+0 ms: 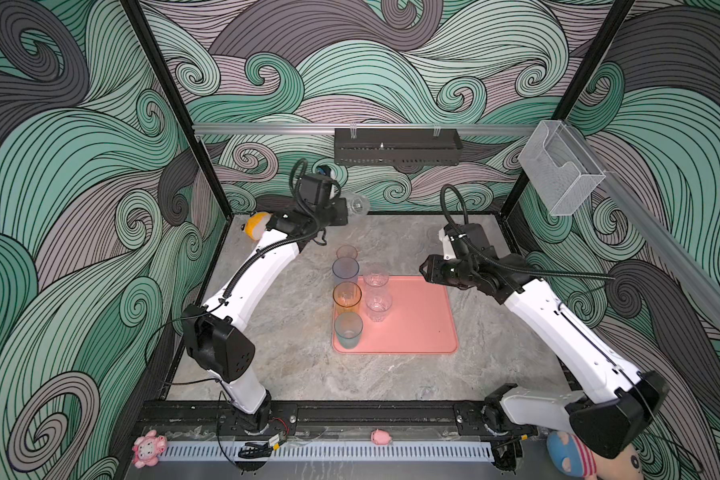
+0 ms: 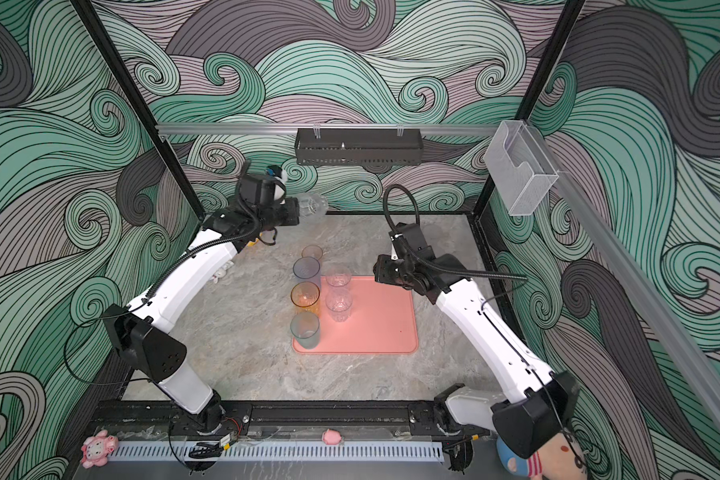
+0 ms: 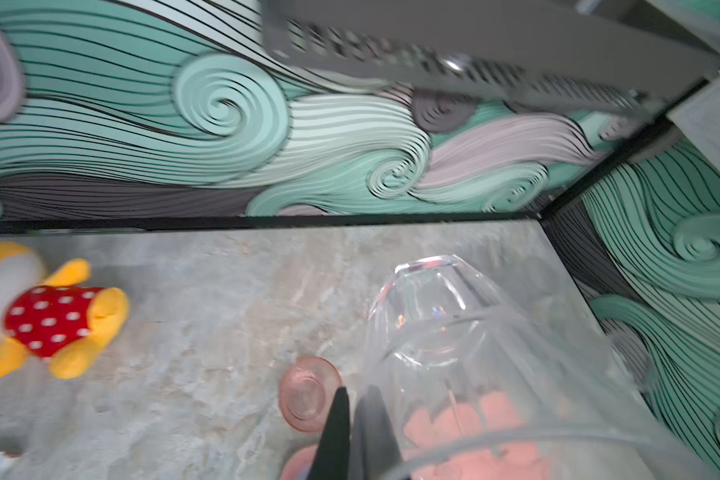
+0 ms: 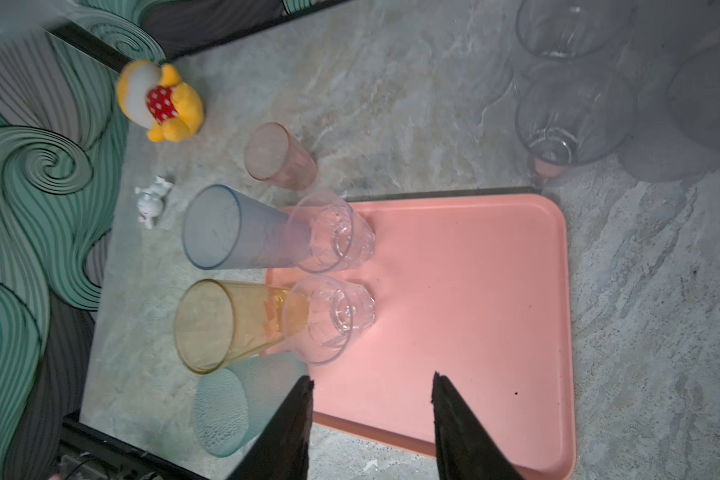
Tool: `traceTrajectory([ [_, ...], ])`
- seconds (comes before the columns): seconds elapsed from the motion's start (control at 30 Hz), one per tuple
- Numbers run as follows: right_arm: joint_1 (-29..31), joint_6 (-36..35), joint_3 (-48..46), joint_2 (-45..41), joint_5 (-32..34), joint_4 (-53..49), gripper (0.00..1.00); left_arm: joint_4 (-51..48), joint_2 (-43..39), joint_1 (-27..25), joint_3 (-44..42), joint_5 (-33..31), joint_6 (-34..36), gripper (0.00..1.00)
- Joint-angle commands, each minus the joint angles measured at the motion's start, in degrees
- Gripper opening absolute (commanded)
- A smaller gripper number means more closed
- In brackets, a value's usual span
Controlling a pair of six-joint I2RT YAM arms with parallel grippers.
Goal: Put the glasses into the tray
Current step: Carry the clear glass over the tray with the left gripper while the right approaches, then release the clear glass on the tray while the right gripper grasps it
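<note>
Left wrist view: the left gripper (image 3: 356,395) pinches the thin wall of a clear faceted tumbler (image 3: 433,316), apparently tipped sideways, aloft near the back centre. The right gripper (image 4: 371,378) hangs spread, empty, above the smooth, round-cornered salmon tray (image 4: 495,291) at centre.

You had no legible text, label, brand, number or sign available in any view at this moment.
</note>
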Motion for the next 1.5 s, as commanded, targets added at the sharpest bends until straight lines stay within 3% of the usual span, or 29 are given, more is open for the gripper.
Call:
traceTrajectory([
  [0.0, -0.03, 0.26, 2.9, -2.03, 1.38, -4.47, 0.48, -2.35, 1.31, -4.92, 2.64, -0.58, 0.36, 0.0],
  [0.2, 1.24, 0.07, 3.19, -4.89, 2.5, -3.76, 0.57, -4.65, 5.47, -12.08, 4.42, -0.98, -1.55, 0.0],
  [0.6, 1.24, 0.28, -1.59, -2.61, 0.72, -1.14, 0.56, -5.16, 10.14, -21.16, 1.87, -0.59, -7.36, 0.0],
  [1.33, -3.32, 0.08, -21.57, 0.54, -0.74, 4.77, 0.55, -11.34, 22.21, -23.91, 0.68, 6.53, -10.66, 0.0],
  [1.47, -3.59, 0.02, -22.77, 1.94, -1.38, 5.71, 0.54, -11.32, 22.93, -23.96, 0.61, 7.32, -10.35, 0.06],
])
